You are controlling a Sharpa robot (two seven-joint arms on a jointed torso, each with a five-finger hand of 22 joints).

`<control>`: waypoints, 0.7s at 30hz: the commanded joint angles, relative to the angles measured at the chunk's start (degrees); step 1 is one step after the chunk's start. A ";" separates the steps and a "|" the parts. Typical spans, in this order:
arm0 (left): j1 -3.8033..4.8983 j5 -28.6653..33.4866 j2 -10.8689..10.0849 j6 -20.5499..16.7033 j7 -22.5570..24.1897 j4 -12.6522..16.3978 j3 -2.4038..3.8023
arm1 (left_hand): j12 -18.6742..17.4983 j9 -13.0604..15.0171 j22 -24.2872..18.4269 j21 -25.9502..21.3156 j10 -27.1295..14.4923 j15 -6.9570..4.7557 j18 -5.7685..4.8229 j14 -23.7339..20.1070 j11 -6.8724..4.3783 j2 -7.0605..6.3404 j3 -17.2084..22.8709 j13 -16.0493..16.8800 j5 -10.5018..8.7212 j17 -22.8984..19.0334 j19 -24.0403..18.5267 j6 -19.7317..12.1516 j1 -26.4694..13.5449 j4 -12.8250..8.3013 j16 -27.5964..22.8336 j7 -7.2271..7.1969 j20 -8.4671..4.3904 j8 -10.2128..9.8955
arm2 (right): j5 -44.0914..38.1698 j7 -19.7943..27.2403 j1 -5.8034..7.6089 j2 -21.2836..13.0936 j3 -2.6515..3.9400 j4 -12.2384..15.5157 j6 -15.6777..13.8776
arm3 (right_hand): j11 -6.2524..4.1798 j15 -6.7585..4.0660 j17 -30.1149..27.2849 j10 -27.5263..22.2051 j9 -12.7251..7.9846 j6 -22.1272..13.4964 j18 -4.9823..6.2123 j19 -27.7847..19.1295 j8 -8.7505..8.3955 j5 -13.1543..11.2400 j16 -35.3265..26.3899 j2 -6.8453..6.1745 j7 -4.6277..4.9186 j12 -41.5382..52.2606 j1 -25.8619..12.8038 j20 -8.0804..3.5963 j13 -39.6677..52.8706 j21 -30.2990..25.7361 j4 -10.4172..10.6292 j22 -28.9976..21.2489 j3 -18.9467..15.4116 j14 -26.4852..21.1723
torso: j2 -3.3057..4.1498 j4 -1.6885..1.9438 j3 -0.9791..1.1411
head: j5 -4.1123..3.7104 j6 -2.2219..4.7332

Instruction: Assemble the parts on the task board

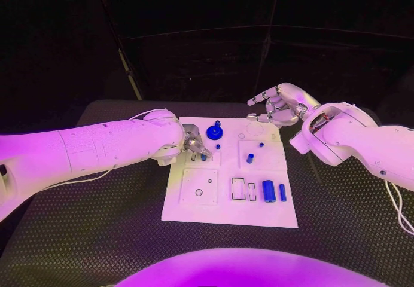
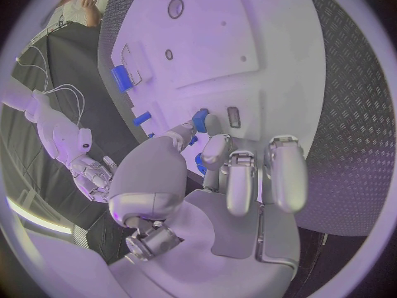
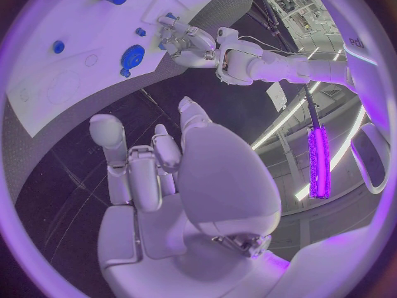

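You're early-to-mid assembly: left hand [image 1: 183,145] pinches a small blue part [image 2: 199,118] at the task board [image 1: 207,212]'s 10 o'clock, right hand [image 1: 277,106] hovers spread and empty past 1 o'clock, blue cylinders [image 1: 269,191] lie loose toward 4 o'clock.

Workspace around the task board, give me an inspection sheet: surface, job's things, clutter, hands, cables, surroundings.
Surface: black table, textured mat.
Job's things: white task board; round blue part at its far end, blue cylinder and thinner blue bar lying near its right edge.
Clutter: nothing seen.
Hands: left hand at the board's left edge, fingertips on a small blue part; right hand raised beyond the board's far right corner, holding nothing.
Cables: white cable hangs from the right arm.
Surroundings: dark.
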 commanded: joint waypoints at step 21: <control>-0.06 -0.42 -2.84 0.43 -0.75 3.71 6.92 | -0.63 0.90 0.11 -0.06 -1.05 -0.43 -0.51 5.95 -0.01 0.58 -11.02 -1.97 -2.10 15.09 0.11 -0.53 0.46 5.48 0.36 -0.06 -0.50 0.82 | 0.12 1.27 0.07 0.50 0.03 -0.87 0.29 | 0.28 -0.27 3.33 -0.75 -0.04 -0.25 0.70 -0.59 0.03 0.79 -0.78 -1.37 0.39 -0.18 -3.00 0.07 -0.39 -1.31 1.63 -1.19 -3.48 3.12 | -0.03 0.00 0.03 | 0.14 0.80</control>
